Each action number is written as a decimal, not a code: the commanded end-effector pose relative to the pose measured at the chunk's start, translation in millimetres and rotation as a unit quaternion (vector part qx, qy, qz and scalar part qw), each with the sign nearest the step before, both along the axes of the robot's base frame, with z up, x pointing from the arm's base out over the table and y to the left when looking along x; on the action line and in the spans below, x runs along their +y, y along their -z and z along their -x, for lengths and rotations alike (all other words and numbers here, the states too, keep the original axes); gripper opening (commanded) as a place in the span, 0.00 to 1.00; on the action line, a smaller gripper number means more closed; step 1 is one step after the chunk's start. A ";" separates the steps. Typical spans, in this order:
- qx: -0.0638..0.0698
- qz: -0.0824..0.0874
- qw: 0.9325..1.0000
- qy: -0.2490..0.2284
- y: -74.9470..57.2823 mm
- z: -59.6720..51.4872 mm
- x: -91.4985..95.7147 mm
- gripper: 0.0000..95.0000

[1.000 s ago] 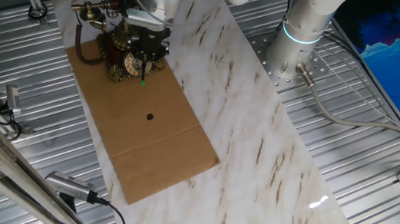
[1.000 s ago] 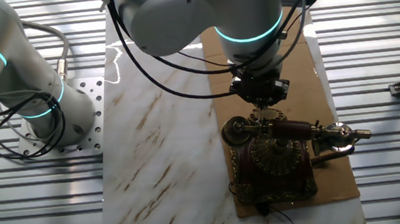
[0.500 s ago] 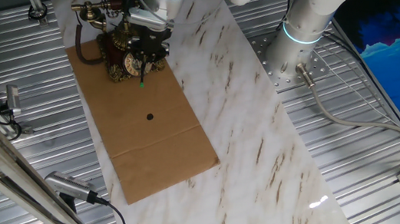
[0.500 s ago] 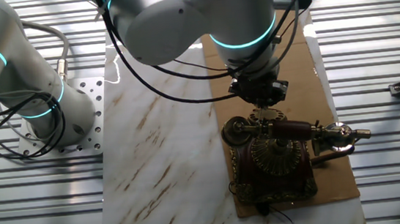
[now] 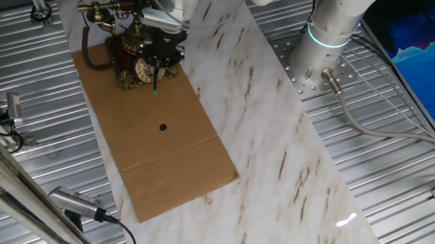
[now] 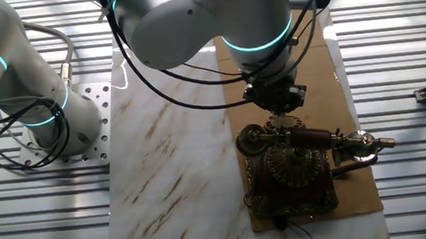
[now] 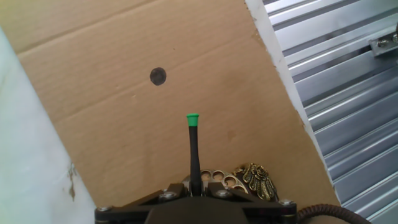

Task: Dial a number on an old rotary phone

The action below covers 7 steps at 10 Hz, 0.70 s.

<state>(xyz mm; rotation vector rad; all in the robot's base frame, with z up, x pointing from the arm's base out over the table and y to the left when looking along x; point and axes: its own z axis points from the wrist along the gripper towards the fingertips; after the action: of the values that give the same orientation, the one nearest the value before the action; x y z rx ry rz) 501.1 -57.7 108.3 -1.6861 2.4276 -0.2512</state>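
Rotary phone [image 5: 129,58], gripper [image 5: 158,70] low over dial, stick [image 7: 193,149] protruding

Even, bright overhead lighting, shadows kept soft and short, glare patches seen on the marble slab [image 5: 345,218] and ribbed metal table [image 6: 43,222], fixed views sharp, hand view slightly soft at the lower edge, cardboard sheet [image 7: 124,81] evenly lit

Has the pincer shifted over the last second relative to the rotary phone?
No clear shift: the pincer sits at the same spot over the dark red-brown, gold-trimmed rotary phone.
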 end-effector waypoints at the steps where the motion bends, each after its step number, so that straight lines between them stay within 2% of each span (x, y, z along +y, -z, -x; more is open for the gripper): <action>1: 0.002 0.000 1.000 -0.003 -1.0 0.9 0.7 0.00; 7: 0.005 0.002 1.000 -0.006 -2.5 -0.5 0.9 0.00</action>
<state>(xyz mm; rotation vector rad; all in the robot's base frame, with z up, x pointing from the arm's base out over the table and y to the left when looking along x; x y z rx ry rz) 503.2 -57.2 111.7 -1.7069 2.4263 -0.2531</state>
